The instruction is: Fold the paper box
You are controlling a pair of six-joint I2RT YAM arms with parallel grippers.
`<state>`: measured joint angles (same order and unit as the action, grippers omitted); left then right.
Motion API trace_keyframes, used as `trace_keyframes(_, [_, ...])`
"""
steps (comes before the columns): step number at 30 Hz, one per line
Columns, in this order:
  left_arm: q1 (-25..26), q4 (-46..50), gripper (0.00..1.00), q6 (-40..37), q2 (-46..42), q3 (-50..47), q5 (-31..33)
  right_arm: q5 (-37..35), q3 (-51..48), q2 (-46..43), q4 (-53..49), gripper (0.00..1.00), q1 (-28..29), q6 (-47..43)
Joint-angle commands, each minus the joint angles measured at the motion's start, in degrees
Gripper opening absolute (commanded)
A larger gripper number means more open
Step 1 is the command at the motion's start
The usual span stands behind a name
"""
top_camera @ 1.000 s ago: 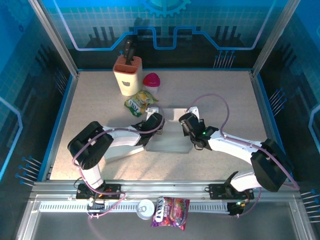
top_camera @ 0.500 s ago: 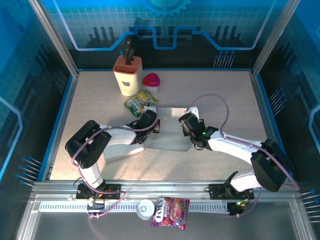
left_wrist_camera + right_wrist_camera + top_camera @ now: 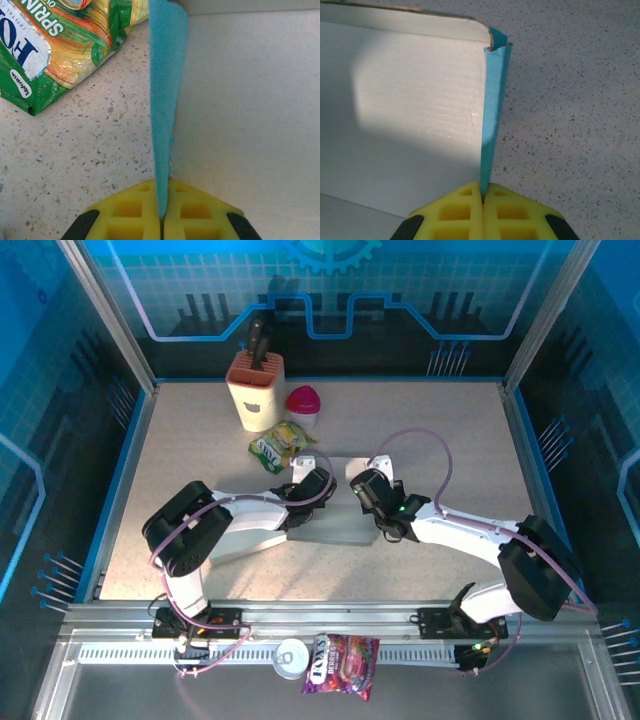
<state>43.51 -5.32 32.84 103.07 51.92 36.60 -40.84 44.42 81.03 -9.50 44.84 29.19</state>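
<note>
Cardboard of the paper box [image 3: 335, 528] lies flat mid-table between the two arms, just in front of a green snack packet [image 3: 280, 445]. On one side the left gripper [image 3: 161, 220] is clamped tight on the blue left flap [image 3: 167, 75]. Opposite, the right gripper [image 3: 483, 207] pinches the blue right flap [image 3: 495, 100] just as firmly. Both flaps stand upright, presumably so the two walls can be raised together.

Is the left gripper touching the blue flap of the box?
Touching. Left wrist view: the left gripper has its fingers shut on the blue flap.
</note>
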Motion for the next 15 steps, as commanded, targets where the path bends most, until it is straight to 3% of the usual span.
trace_keyframes(1, [0.4, -6.6, 0.1, -2.8, -3.5, -3.2, -5.6, 1.8, 1.4, 0.6, 1.1, 0.0, 2.1, 0.8])
trace_keyframes(6, [-1.8, -11.3, 0.37, -7.6, -9.2, -6.0, -16.6, 1.9, 1.4, 0.5, 0.8, 0.0, 1.7, 0.8])
trace_keyframes(11, [-3.2, -7.4, 0.48, -9.4, -11.5, -4.7, -23.5, 2.0, 1.9, 0.7, -0.8, 0.0, 0.8, 2.3])
trace_keyframes(15, [-4.2, -3.5, 0.52, -8.7, -12.4, -3.9, -24.9, 2.4, 2.7, 1.2, -2.2, 0.0, 0.1, 3.5])
